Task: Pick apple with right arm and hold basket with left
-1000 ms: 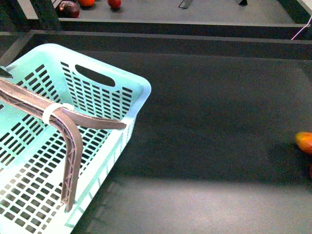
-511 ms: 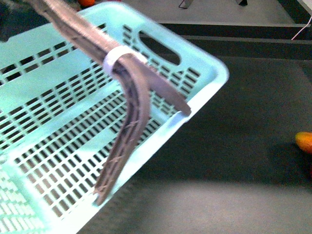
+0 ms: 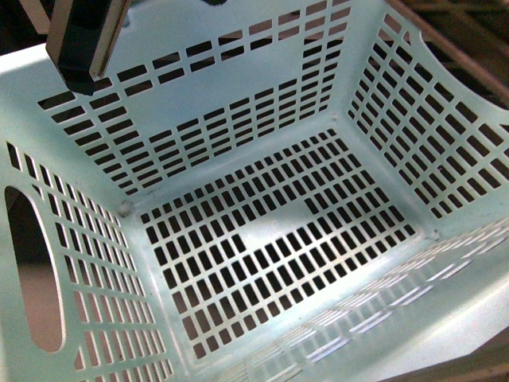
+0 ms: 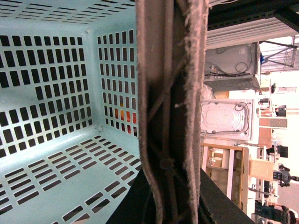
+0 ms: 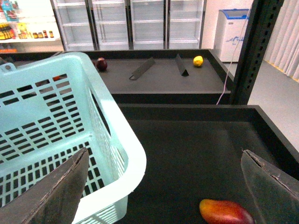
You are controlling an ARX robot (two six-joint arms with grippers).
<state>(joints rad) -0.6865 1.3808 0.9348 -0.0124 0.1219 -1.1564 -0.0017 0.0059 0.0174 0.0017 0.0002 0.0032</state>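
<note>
Front view: the basket (image 3: 262, 239) fills the frame, tilted and empty. Neither bench nor apple shows.

Left wrist view: the left end effector (image 4: 170, 116) lies along the basket's wall. I judge it clenched there, since the basket hangs lifted.

Right wrist view: the basket hangs over the bench's (image 5: 187, 149) left side. The right end effector (image 5: 163, 196) is released and empty, above a long fruit (image 5: 225, 212) nearer the right edge. An apple is visible on the far bench.

With the basket blinding the front camera, the right arm could seize that fruit instead. A one-wall grip may also slip.
</note>
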